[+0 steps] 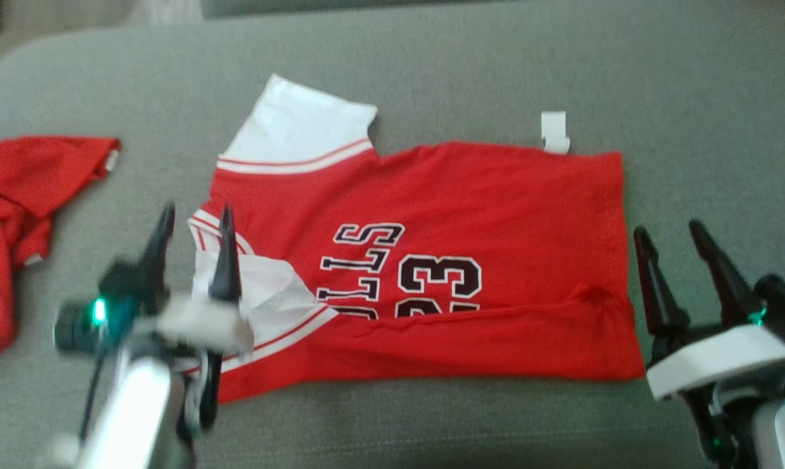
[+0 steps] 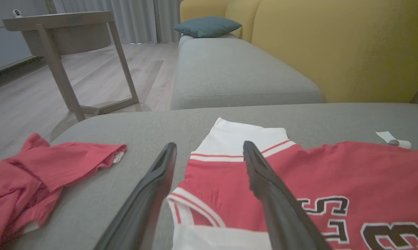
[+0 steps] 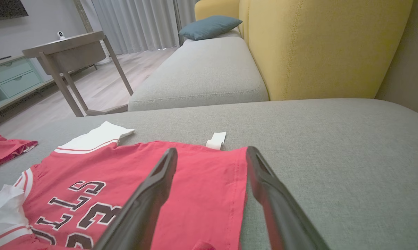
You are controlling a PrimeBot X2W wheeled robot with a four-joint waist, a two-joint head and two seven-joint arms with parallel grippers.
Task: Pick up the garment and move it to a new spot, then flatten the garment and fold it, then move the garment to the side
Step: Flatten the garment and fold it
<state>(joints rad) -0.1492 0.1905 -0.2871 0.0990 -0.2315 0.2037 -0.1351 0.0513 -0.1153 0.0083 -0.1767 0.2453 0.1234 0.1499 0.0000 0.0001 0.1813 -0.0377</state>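
The garment (image 1: 470,195) is a red jersey with white sleeves and black lettering, spread on the grey sofa seat (image 1: 431,78). Its near long edge is folded over the lower part of the lettering. A white tag (image 1: 554,132) sticks out at its far edge. My left gripper (image 1: 195,218) is open, hovering over the jersey's collar end (image 2: 215,194). My right gripper (image 1: 669,233) is open just past the hem end (image 3: 212,180), with nothing between its fingers.
A second crumpled red garment (image 1: 14,195) lies at the seat's left edge. In the wrist views a yellow sofa back (image 2: 333,45), another grey cushion (image 2: 229,73) with a teal pillow (image 2: 207,26), and a side table (image 2: 59,38) stand beyond.
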